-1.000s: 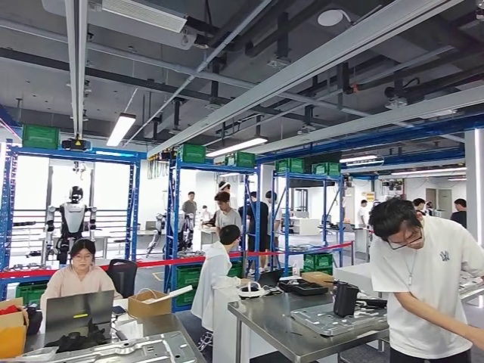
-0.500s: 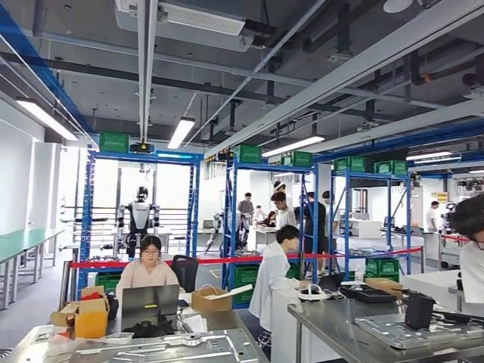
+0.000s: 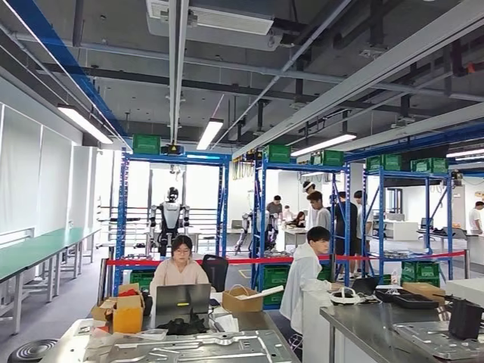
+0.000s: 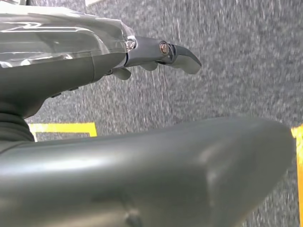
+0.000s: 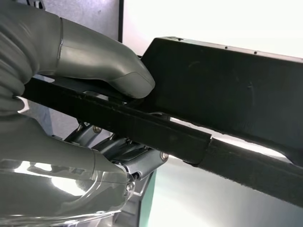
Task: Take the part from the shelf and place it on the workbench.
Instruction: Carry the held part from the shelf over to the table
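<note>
While the head view looks across a hall toward a steel surface, the left hand hangs empty over floor, and the right hand grips the black part, so carrying is underway and setting down needs that surface within reach.

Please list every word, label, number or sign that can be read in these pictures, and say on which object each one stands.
No text can be read in these pictures.
The green crates on the blue shelves show no legible label.
The cardboard box on the table bears no readable print.
The black part held by the right hand carries no marking.
The left hand hangs over grey floor with yellow tape, which has no lettering.
</note>
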Robot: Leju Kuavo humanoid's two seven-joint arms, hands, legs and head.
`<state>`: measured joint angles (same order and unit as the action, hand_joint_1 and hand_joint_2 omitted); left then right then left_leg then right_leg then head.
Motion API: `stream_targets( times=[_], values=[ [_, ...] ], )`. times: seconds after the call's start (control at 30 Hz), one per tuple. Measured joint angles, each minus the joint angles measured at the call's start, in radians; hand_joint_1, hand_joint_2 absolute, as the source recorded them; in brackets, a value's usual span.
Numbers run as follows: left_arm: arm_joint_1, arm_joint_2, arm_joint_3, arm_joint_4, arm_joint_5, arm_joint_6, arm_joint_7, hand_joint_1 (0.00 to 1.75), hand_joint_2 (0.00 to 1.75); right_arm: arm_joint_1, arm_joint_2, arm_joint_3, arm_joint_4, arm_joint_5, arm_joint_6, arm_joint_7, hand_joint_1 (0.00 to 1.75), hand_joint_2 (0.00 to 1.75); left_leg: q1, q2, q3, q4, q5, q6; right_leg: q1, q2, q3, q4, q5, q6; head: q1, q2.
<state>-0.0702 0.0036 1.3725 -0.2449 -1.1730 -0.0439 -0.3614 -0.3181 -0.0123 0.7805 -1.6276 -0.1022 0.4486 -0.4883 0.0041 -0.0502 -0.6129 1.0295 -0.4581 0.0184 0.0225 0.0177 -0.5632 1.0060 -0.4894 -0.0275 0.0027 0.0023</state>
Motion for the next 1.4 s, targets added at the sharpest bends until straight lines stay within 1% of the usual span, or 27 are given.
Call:
stream_targets(
  times=[0.07, 0.1, 0.17, 0.23, 0.27, 0.3, 0.37, 0.43, 0.5, 0.57, 0.63, 0.7, 0.73, 0.77, 0.8, 0.87, 0.9, 0.97, 1.07, 1.1, 1.13, 1.2, 1.23, 1.27, 1.3, 1.37, 1.4],
  values=[
    [-0.001, -0.001, 0.000, 0.000, 0.000, -0.001, -0.002, 0.00, 1.75, -0.007, 0.009, -0.002, 0.002, -0.003, 0.000, 0.003, 1.75, 1.75, -0.001, 0.009, -0.005, 0.013, -0.015, -0.008, -0.006, -0.006, 0.007, -0.018, 0.009, -0.001, 0.000, 0.000],
    [-0.002, -0.001, 0.000, 0.000, 0.000, -0.002, -0.004, 0.00, 1.75, -0.010, 0.013, -0.002, 0.002, -0.004, 0.000, 0.004, 1.75, 1.75, -0.001, 0.016, -0.017, 0.044, -0.037, -0.013, -0.010, -0.011, 0.011, -0.026, 0.013, -0.001, 0.000, 0.000],
    [-0.005, -0.001, 0.000, 0.000, 0.000, -0.002, -0.008, 0.00, 1.75, -0.012, 0.016, -0.004, 0.005, -0.007, 0.000, 0.004, 1.75, 1.75, 0.006, 0.028, -0.067, 0.155, -0.097, -0.024, -0.013, -0.021, 0.012, -0.029, 0.015, -0.001, 0.000, 0.000],
    [-0.003, -0.001, 0.000, 0.000, 0.000, -0.003, -0.010, 0.00, 1.75, -0.009, 0.016, -0.005, 0.010, -0.009, 0.000, 0.004, 1.75, 1.75, 0.016, 0.033, -0.109, 0.247, -0.125, -0.037, -0.016, -0.028, 0.013, -0.028, 0.012, 0.002, 0.000, 0.000],
    [-0.002, -0.001, 0.000, 0.000, 0.000, -0.003, -0.011, 0.00, 1.75, -0.008, 0.016, -0.005, 0.013, -0.009, 0.000, 0.004, 1.75, 1.75, 0.022, 0.036, -0.107, 0.245, -0.112, -0.043, -0.019, -0.031, 0.014, -0.027, 0.010, 0.005, 0.000, 0.000],
    [-0.001, -0.001, 0.000, 0.000, 0.000, -0.004, -0.012, 0.00, 1.75, -0.008, 0.017, -0.005, 0.015, -0.010, 0.000, 0.005, 1.75, 1.75, 0.027, 0.039, -0.086, 0.205, -0.083, -0.051, -0.022, -0.032, 0.015, -0.025, 0.007, 0.010, 0.000, 0.000],
    [-0.001, -0.001, 0.000, 0.000, 0.000, -0.004, -0.013, 0.00, 1.75, -0.008, 0.017, -0.006, 0.017, -0.012, 0.000, 0.004, 1.75, 1.75, 0.036, 0.050, -0.022, 0.079, -0.027, -0.064, -0.026, -0.033, 0.017, -0.014, -0.003, 0.026, 0.000, 0.000],
    [-0.003, -0.002, 0.000, 0.000, 0.000, -0.004, -0.014, 0.00, 1.75, -0.008, 0.017, -0.008, 0.017, -0.015, 0.000, 0.005, 1.75, 1.75, 0.035, 0.055, 0.012, 0.013, -0.016, -0.056, -0.026, -0.033, 0.014, -0.002, -0.012, 0.041, 0.000, 0.000],
    [-0.002, -0.002, 0.001, 0.000, 0.000, -0.005, -0.014, 0.00, 1.75, -0.008, 0.018, -0.010, 0.017, -0.016, 0.000, 0.005, 1.75, 1.75, 0.029, 0.054, 0.014, 0.010, -0.026, -0.034, -0.027, -0.034, 0.015, 0.000, -0.017, 0.049, -0.001, 0.000],
    [0.000, -0.002, 0.001, 0.000, 0.000, -0.005, -0.014, 0.00, 1.75, -0.009, 0.018, -0.011, 0.017, -0.017, 0.000, 0.005, 1.75, 1.75, 0.027, 0.053, 0.017, 0.009, -0.028, -0.019, -0.032, -0.033, 0.012, 0.016, -0.031, 0.056, 0.000, 0.000],
    [-0.002, -0.002, 0.001, 0.000, 0.000, -0.005, -0.015, 0.00, 1.75, -0.009, 0.018, -0.012, 0.017, -0.018, 0.000, 0.005, 1.75, 1.75, 0.025, 0.051, 0.021, 0.007, -0.030, -0.007, -0.033, -0.029, -0.030, 0.102, -0.075, 0.060, -0.001, 0.000],
    [-0.003, -0.002, 0.001, 0.000, 0.000, -0.004, -0.017, 0.00, 1.75, -0.008, 0.018, -0.013, 0.018, -0.019, 0.000, 0.005, 1.75, 1.75, 0.020, 0.049, 0.023, 0.008, -0.035, 0.001, -0.033, -0.028, -0.109, 0.242, -0.124, 0.059, -0.001, 0.000],
    [-0.003, -0.002, 0.001, 0.000, 0.000, -0.004, -0.017, 0.00, 1.75, -0.006, 0.018, -0.013, 0.019, -0.019, 0.000, 0.005, 1.75, 1.75, 0.016, 0.048, 0.026, 0.008, -0.038, 0.004, -0.032, -0.027, -0.141, 0.289, -0.130, 0.056, -0.001, 0.000],
    [-0.002, -0.002, 0.001, 0.000, 0.000, -0.004, -0.017, 0.00, 1.75, -0.005, 0.018, -0.013, 0.019, -0.019, 0.000, 0.005, 1.75, 1.75, 0.013, 0.045, 0.029, 0.008, -0.041, 0.006, -0.030, -0.026, -0.156, 0.300, -0.115, 0.052, -0.001, 0.000],
    [-0.002, -0.003, 0.001, 0.000, 0.000, -0.004, -0.017, 0.00, 1.75, -0.005, 0.018, -0.013, 0.020, -0.019, 0.000, 0.005, 1.75, 1.75, 0.010, 0.042, 0.035, 0.008, -0.045, 0.008, -0.027, -0.025, -0.150, 0.267, -0.081, 0.045, -0.001, 0.000],
    [-0.003, -0.006, 0.001, 0.000, 0.000, -0.005, -0.017, 0.00, 1.75, -0.006, 0.018, -0.014, 0.020, -0.019, 0.000, 0.005, 1.75, 1.75, 0.008, 0.037, 0.048, 0.007, -0.054, 0.008, -0.014, -0.018, -0.103, 0.136, 0.003, 0.024, 0.000, 0.000],
    [-0.003, -0.008, 0.001, 0.000, 0.000, -0.005, -0.018, 0.00, 1.75, -0.007, 0.017, -0.014, 0.020, -0.019, 0.000, 0.005, 1.75, 1.75, 0.009, 0.034, 0.052, 0.006, -0.058, 0.006, -0.007, -0.015, -0.081, 0.079, 0.030, 0.015, 0.000, 0.000],
    [-0.002, -0.012, 0.001, 0.000, 0.000, -0.006, -0.019, 0.00, 1.75, -0.008, 0.017, -0.015, 0.020, -0.020, 0.000, 0.005, 1.75, 1.75, 0.012, 0.032, 0.053, 0.004, -0.063, -0.001, 0.002, -0.013, -0.061, 0.031, 0.034, 0.003, 0.000, 0.000],
    [-0.002, -0.013, 0.001, 0.000, 0.000, -0.008, -0.021, 0.00, 1.75, -0.009, 0.019, -0.017, 0.019, -0.020, 0.000, 0.005, 1.75, 1.75, 0.014, 0.034, 0.058, 0.003, -0.073, -0.014, -0.002, -0.016, -0.040, 0.000, 0.029, 0.001, -0.001, 0.000],
    [-0.003, -0.013, 0.001, 0.000, 0.000, -0.008, -0.022, 0.00, 1.75, -0.010, 0.021, -0.017, 0.018, -0.020, 0.000, 0.004, 1.75, 1.75, 0.013, 0.036, 0.051, 0.025, -0.086, -0.018, -0.006, -0.018, -0.030, -0.011, 0.030, 0.001, -0.001, 0.000],
    [-0.004, -0.013, 0.001, 0.000, 0.000, -0.008, -0.022, 0.00, 1.75, -0.011, 0.022, -0.017, 0.018, -0.020, 0.000, 0.004, 1.75, 1.75, 0.013, 0.038, 0.031, 0.066, -0.106, -0.020, -0.009, -0.020, -0.020, -0.019, 0.029, 0.002, 0.000, 0.000],
    [-0.004, -0.012, 0.001, 0.000, 0.000, -0.008, -0.023, 0.00, 1.75, -0.011, 0.024, -0.017, 0.019, -0.021, 0.000, 0.004, 1.75, 1.75, 0.015, 0.039, -0.040, 0.191, -0.151, -0.028, -0.010, -0.021, -0.008, -0.022, 0.021, 0.000, 0.000, 0.000],
    [-0.002, -0.011, 0.001, 0.000, 0.000, -0.008, -0.023, 0.00, 1.75, -0.010, 0.024, -0.017, 0.019, -0.021, 0.000, 0.005, 1.75, 1.75, 0.017, 0.039, -0.073, 0.239, -0.158, -0.032, -0.012, -0.021, -0.002, -0.022, 0.015, 0.001, 0.000, 0.000],
    [0.000, -0.011, 0.001, 0.000, 0.000, -0.008, -0.023, 0.00, 1.75, -0.008, 0.024, -0.017, 0.020, -0.021, 0.000, 0.005, 1.75, 1.75, 0.019, 0.040, -0.091, 0.256, -0.147, -0.037, -0.013, -0.021, 0.005, -0.022, 0.009, 0.003, 0.000, 0.000],
    [0.001, -0.011, 0.001, 0.000, 0.000, -0.008, -0.023, 0.00, 1.75, -0.007, 0.024, -0.017, 0.020, -0.021, 0.000, 0.005, 1.75, 1.75, 0.023, 0.040, -0.090, 0.235, -0.117, -0.042, -0.015, -0.021, 0.015, -0.021, 0.002, 0.007, 0.000, 0.000],
    [0.002, -0.010, 0.001, 0.000, 0.000, -0.008, -0.024, 0.00, 1.75, -0.006, 0.025, -0.017, 0.020, -0.021, 0.000, 0.005, 1.75, 1.75, 0.030, 0.044, -0.046, 0.118, -0.037, -0.051, -0.020, -0.020, 0.035, -0.019, -0.015, 0.018, 0.000, 0.000],
    [0.001, -0.010, 0.001, 0.000, 0.000, -0.008, -0.025, 0.00, 1.75, -0.007, 0.025, -0.017, 0.020, -0.021, 0.000, 0.005, 1.75, 1.75, 0.032, 0.047, -0.022, 0.062, -0.014, -0.051, -0.020, -0.020, 0.041, -0.015, -0.024, 0.025, 0.000, 0.000]
  ],
)
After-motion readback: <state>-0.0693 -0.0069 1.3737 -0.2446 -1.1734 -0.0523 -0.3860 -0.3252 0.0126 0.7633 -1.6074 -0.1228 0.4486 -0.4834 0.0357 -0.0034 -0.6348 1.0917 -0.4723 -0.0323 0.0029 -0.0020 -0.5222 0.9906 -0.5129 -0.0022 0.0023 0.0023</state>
